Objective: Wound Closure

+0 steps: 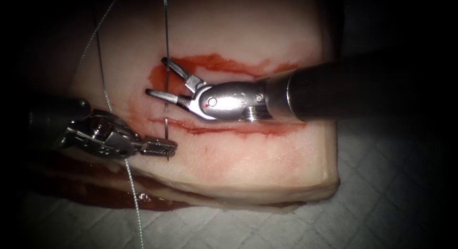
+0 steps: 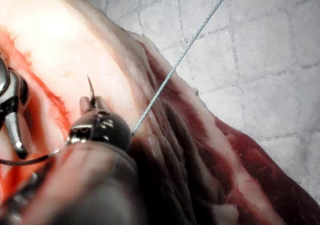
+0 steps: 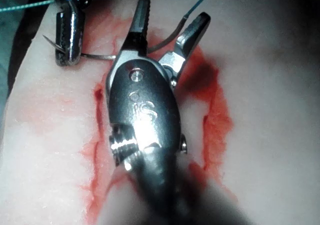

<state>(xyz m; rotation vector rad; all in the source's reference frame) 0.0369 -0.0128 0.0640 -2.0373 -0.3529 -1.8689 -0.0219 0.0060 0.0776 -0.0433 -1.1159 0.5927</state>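
Left to right, endoscope view. The left pincer [image 1: 160, 147] lies at the left end of the cut, its jaws clamped on the curved needle [image 1: 165, 127] close to the point, which juts just past the jaws. From there the needle arcs across the cut [image 1: 229, 129] in the tissue [image 1: 248, 163]; its middle appears buried in the tissue, though this is hard to confirm. The thread [image 1: 166, 25] runs up from the needle's tail; a second strand crosses the left tool down to the cloth-covered surface [image 1: 381, 206]. The right pincer [image 1: 156, 78] hovers with jaws apart astride the needle's tail end, holding nothing. Red fluid [image 1: 214, 63] marks the tissue beside it. The needle is judged stiff, light and slippery, best gripped on its body away from the fragile point; the thread is limp, the tissue soft.
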